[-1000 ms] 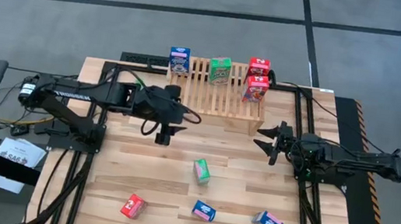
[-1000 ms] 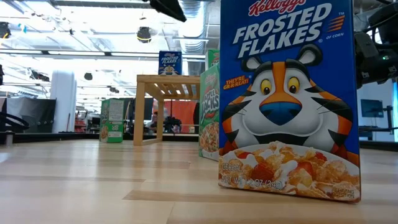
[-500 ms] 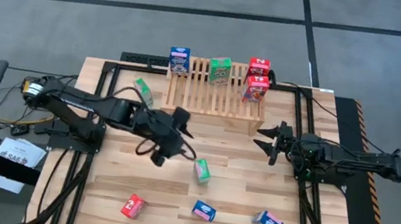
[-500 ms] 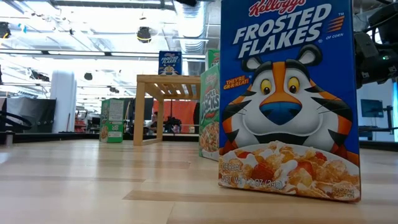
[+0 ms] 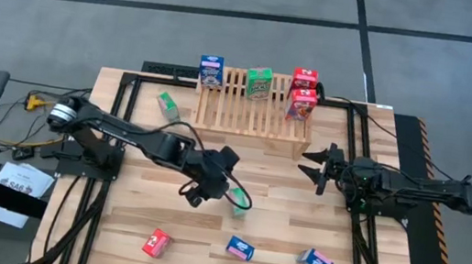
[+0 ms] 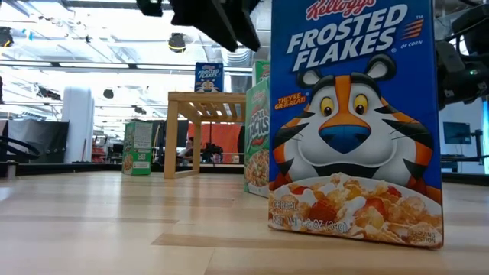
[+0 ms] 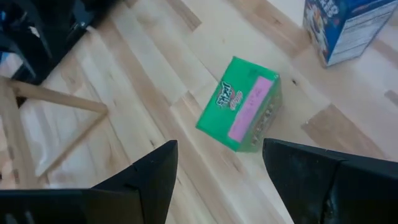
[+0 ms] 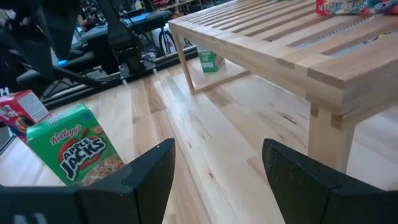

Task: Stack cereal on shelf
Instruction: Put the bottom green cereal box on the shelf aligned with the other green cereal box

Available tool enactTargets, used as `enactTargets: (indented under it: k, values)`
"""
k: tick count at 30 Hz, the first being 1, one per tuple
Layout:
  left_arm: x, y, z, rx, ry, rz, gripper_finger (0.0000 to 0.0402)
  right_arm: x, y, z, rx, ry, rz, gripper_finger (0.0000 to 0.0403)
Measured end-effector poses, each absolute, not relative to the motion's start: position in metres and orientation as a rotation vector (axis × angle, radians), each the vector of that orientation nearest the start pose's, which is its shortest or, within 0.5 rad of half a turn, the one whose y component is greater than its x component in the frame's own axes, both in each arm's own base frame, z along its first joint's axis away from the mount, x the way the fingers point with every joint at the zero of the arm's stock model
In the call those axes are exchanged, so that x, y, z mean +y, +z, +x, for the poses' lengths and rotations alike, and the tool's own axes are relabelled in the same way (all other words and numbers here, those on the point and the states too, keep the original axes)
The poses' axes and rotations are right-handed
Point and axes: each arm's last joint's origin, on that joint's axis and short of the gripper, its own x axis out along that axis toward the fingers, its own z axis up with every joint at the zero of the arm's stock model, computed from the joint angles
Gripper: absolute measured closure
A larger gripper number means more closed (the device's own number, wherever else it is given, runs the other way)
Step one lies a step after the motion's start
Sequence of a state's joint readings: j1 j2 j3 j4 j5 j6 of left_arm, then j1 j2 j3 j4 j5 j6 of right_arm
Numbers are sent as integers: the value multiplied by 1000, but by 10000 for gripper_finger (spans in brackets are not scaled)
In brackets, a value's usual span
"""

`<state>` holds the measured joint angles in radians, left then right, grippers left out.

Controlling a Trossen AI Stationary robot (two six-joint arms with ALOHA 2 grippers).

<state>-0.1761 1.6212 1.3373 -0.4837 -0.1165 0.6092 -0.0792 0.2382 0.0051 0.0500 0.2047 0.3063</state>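
Observation:
The wooden slatted shelf (image 5: pixel 253 109) stands at the table's far side and carries a blue box (image 5: pixel 211 70), a green box (image 5: pixel 259 83) and two red boxes (image 5: pixel 302 93). A green cereal box (image 5: pixel 238 200) lies on its side mid-table. My left gripper (image 5: pixel 202 192) hovers open just left of this box and touches nothing; in the left wrist view the box (image 7: pixel 239 102) lies beyond the open fingers (image 7: pixel 217 148). My right gripper (image 5: pixel 313 166) waits open in front of the shelf's right end.
Another green box (image 5: pixel 167 104) stands left of the shelf. A red box (image 5: pixel 156 243), a blue box (image 5: pixel 240 248) and another blue box (image 5: pixel 316 262) lie near the table's near edge. In the low view the Frosted Flakes box (image 6: pixel 355 114) fills the foreground.
My left gripper has gone from the shelf's front left corner toward the table's near edge and right, toward the green box lying mid-table, and has come lower. The green box left of the shelf, which the arm covered before, shows now.

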Motion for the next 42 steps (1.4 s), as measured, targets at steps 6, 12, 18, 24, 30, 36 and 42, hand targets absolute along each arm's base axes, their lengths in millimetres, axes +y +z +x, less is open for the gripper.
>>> enactTargets:
  k: [6,12,18,24,30,36,42]
  values:
    - [-62,281,357,715,-330,742,173,-15,150,109,138,-309,292,137]
    - [-63,277,364,682,-340,747,140,-15,150,109,137,-309,292,137]
    - [-65,269,369,685,-363,792,102,-15,150,109,137,-309,292,137]
    - [-67,259,378,672,-362,805,95,-15,150,109,137,-309,292,137]
    - [-67,257,380,662,-368,824,95,-15,150,110,143,-310,292,137]
    - [-68,246,384,685,-403,816,95,-15,150,110,143,-310,292,137]
    - [-68,247,384,682,-403,818,95,-15,150,110,142,-311,292,137]
